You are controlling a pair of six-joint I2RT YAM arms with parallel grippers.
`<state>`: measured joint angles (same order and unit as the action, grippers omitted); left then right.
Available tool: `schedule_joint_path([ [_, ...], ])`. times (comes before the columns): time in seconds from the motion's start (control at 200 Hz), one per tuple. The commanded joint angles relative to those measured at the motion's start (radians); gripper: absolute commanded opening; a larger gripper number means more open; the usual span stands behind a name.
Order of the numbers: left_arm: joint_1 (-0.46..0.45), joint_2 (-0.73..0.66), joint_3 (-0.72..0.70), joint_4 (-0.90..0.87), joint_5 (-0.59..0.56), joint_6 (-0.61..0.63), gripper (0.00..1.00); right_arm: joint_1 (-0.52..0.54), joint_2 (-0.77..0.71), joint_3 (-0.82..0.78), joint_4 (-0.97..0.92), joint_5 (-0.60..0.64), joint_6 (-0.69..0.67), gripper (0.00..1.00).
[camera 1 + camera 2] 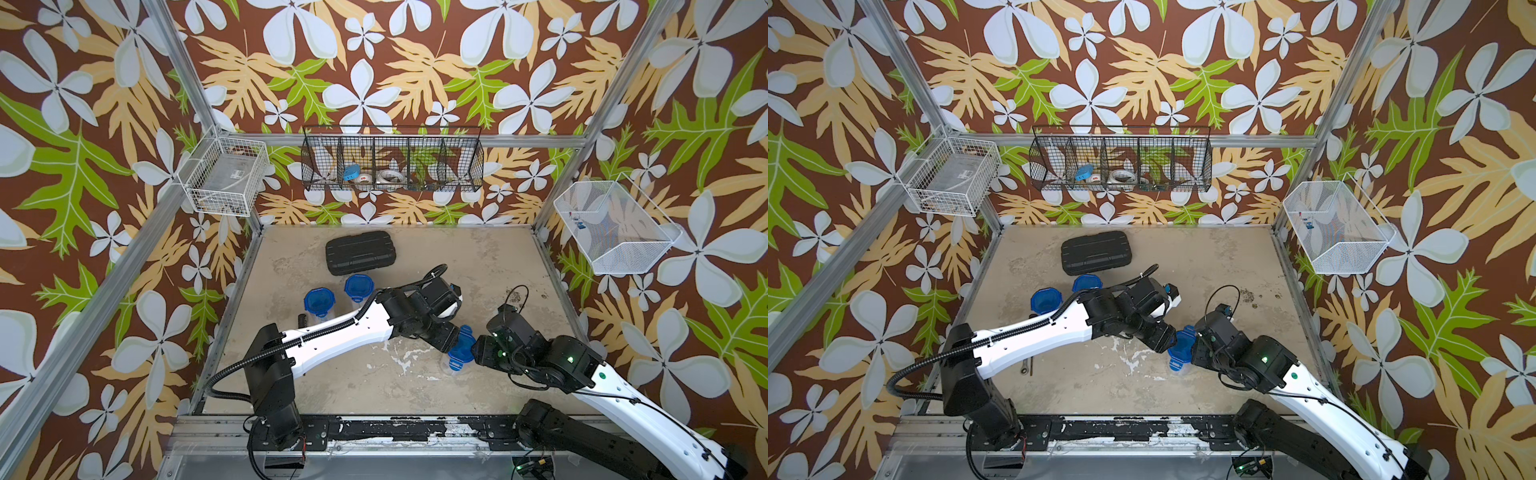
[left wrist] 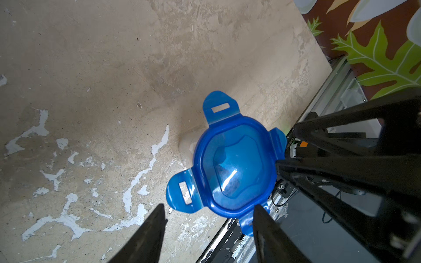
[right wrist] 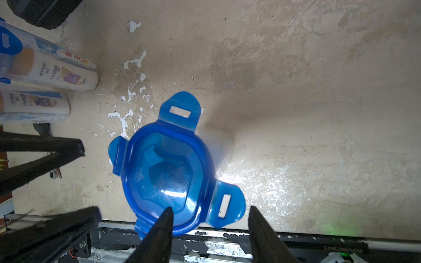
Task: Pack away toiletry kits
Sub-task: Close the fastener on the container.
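3 tumblers [image 1: 319,302] on tabletop [image 1: 478,257]: 2 at 10 o'clock, third tumbler [image 1: 460,353] at 4, hemmed by L fingers [image 2: 150,236] & R fingers [image 3: 157,236], both apart. 1 black case [image 1: 360,252] at 11.

The tumbler's clip lid [image 2: 234,166] is translucent blue. The ribbed hard case [image 1: 360,252] is black; the tabletop [image 1: 457,257] mottled beige.

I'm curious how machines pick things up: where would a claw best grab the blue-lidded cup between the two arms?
Probably the clear wall just under the blue lid, coming in level from the side. The tumbler stands upright, and its lid's flaps splay outward, so a top grip looks awkward.
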<state>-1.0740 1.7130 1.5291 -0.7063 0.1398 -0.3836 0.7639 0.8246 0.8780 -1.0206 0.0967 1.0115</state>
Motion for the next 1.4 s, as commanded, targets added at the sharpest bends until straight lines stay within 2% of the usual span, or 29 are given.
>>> schedule_joint_path([
  [0.0, -0.003, 0.015, 0.016, -0.027, -0.010, 0.015, 0.60, -0.004, 0.008, -0.006, 0.036, -0.020, -0.036, 0.51],
  [0.591, -0.008, 0.062, 0.014, -0.038, -0.003, 0.032, 0.52, -0.050, -0.001, -0.086, 0.116, -0.092, -0.067, 0.45],
  [0.961, -0.007, 0.059, -0.058, 0.040, 0.102, -0.016, 0.52, -0.123, -0.075, -0.185, 0.196, -0.206, -0.063, 0.44],
  [1.396, -0.007, 0.050, -0.111, 0.131, 0.202, -0.061, 0.50, -0.142, -0.084, -0.235, 0.260, -0.257, -0.101, 0.45],
])
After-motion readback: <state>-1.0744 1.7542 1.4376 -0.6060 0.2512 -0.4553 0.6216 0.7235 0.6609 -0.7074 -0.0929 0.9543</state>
